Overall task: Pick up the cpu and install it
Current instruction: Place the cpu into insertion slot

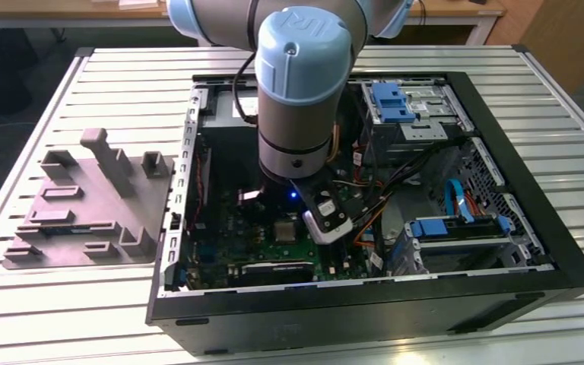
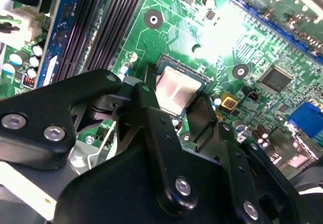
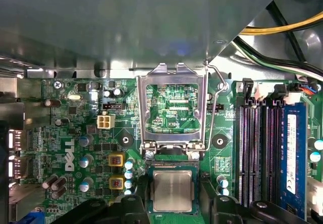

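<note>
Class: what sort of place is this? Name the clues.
Probably a robotics lab or test bench: a robot arm reaches into an open PC case on a slatted metal table, with a grey fixture beside it.

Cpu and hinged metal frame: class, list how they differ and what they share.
The cpu is a solid silvery plate; the metal frame is an open window showing the green motherboard through it. The cpu sits within the dark socket surround; the metal frame is swung open beside it. Both are squarish and metallic.
</note>
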Controlling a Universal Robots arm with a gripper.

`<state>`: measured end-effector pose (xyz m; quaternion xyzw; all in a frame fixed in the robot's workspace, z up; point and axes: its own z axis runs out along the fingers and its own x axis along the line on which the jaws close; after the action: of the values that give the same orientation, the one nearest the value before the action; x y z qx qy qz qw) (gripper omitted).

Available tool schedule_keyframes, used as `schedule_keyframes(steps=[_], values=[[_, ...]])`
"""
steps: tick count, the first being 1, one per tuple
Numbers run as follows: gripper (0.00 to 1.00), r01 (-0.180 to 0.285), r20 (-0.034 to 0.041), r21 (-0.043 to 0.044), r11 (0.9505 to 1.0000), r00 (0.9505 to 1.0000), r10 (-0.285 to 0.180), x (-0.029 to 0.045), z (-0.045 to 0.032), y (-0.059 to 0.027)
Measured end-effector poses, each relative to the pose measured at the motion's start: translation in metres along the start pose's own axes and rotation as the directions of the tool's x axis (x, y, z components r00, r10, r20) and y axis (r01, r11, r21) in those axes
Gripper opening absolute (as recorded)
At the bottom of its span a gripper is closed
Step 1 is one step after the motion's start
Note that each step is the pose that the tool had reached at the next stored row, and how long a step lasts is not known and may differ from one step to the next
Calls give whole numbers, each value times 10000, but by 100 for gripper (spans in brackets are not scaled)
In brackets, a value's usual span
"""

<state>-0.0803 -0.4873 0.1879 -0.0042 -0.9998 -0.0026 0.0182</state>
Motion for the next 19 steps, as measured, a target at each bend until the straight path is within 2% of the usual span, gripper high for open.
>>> schedule_keyframes(steps=[7, 9, 11, 12, 19], values=[[48, -1, 0, 6, 10000, 10000, 1, -1, 3, 1], [55, 0, 3, 9, 10000, 10000, 0, -1, 4, 1], [55, 0, 3, 12, 10000, 10000, 0, -2, 3, 1], [62, 0, 2, 13, 10000, 10000, 0, -1, 3, 1], [60, -2, 1, 8, 10000, 10000, 2, 0, -1, 0]])
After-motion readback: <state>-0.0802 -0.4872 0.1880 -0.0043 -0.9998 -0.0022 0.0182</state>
